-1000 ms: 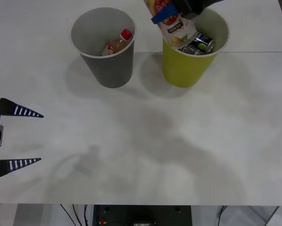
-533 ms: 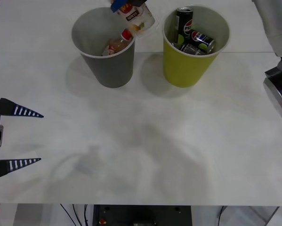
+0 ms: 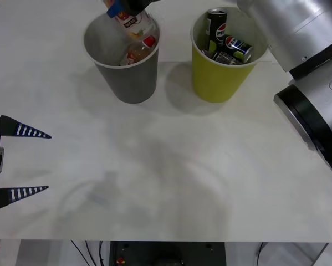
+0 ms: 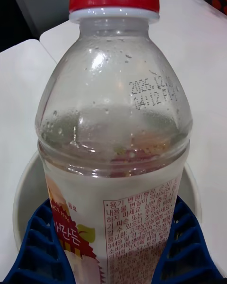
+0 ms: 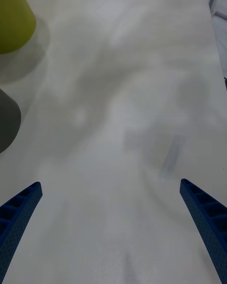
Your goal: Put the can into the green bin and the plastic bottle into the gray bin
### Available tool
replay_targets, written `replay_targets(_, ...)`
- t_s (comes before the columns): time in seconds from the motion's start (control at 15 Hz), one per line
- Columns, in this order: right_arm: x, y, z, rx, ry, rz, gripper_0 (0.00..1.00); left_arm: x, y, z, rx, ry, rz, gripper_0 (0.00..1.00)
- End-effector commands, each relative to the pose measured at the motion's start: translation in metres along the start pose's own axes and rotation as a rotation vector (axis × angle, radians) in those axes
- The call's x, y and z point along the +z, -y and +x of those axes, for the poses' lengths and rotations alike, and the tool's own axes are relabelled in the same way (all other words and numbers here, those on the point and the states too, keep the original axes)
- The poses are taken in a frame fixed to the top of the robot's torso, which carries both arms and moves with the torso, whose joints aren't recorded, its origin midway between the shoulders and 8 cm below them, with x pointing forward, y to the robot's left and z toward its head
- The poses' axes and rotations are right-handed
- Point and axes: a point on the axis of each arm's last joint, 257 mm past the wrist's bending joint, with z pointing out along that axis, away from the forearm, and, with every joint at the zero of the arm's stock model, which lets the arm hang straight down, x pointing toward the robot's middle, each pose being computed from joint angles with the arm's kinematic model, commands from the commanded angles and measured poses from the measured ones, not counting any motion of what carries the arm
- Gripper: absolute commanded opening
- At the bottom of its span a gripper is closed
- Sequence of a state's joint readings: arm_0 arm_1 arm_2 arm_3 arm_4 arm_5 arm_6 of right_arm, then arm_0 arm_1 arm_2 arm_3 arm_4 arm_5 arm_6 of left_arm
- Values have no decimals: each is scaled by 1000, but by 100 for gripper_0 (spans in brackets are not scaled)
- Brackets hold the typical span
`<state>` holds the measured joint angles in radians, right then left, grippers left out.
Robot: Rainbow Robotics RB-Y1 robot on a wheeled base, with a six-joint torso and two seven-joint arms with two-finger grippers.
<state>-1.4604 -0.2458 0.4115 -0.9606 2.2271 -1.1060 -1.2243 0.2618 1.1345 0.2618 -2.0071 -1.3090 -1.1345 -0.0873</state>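
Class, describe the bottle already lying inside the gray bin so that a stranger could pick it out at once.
On the white table stand two bins; go to the gray bin, left of the green bin. Inside leans a small peach-orange bottle with a red cap. Unlike the plastic bottle held above it by the right hand, it rests in the bin, ungripped.

Two bins, gray [image 3: 124, 66] and green [image 3: 221, 75]; two bottles [image 3: 133, 19] [image 3: 139, 51]; three cans [image 3: 215, 25] [image 3: 238, 47]
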Motion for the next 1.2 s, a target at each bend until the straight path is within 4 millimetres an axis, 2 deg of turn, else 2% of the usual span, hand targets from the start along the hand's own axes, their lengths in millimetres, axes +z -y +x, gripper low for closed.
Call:
replay_targets(0.07, 3, -12, -3, -9, 13, -35, 10, 0, 0, 0, 0, 0, 0, 100)
replay_targets(0.13, 2, -17, -5, -8, 21, -53, 38, 0, 0, 0, 0, 0, 0, 100)
replay_targets(0.2, 2, -18, -5, -7, 24, -63, 82, 0, 0, 0, 0, 0, 0, 100)
replay_targets(0.27, 0, -18, -6, 0, 28, -68, 100, 0, 0, 0, 0, 0, 0, 100)
replay_targets(0.47, -10, -12, -1, 34, 23, -96, 100, 0, 0, 0, 0, 0, 0, 100)
replay_targets(0.6, -41, -1, 7, 3, -17, -114, 100, 0, 0, 0, 0, 0, 0, 100)
replay_targets(0.93, -136, 9, 31, -24, -56, -210, 100, 0, 0, 0, 0, 0, 0, 100)
replay_targets(1.0, -156, 11, 42, -24, -46, -227, 100, 0, 0, 0, 0, 0, 0, 100)
replay_targets(1.07, -168, 12, 51, -30, -38, -239, 100, 0, 0, 0, 0, 0, 0, 100)
replay_targets(1.2, -200, 9, 83, -53, -18, -259, 100, 0, 0, 0, 0, 0, 0, 100)
